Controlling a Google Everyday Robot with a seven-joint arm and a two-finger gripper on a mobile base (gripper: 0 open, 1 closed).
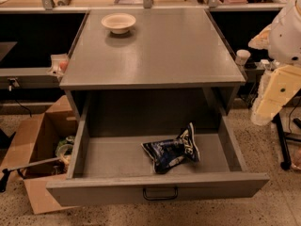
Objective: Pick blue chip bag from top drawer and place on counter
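Blue chip bag: crumpled, dark navy with white lettering, lying on the bottom of the top drawer, right of the drawer's middle and close behind the front panel, one corner sticking up toward the back. Down and to the left of the gripper, well apart from it, with the drawer's right wall between the two. Touched by nothing but the drawer bottom.

Gripper: cream-coloured, hanging at the right edge of the view below the white arm, outside the cabinet, near the right front corner of the counter. Open or closed: cannot tell.

Top drawer: pulled out toward the camera, below and left of the gripper, small dark pull handle centred on the plain front panel.

Counter: flat matte gray top, lying to the left of the gripper and reaching back from it. White bowl near the far left corner, up and far left from the gripper, well apart from the bag.

Brown cardboard box: on the floor on the far side of the drawer from the gripper, flaps open, just beside the drawer's left wall.
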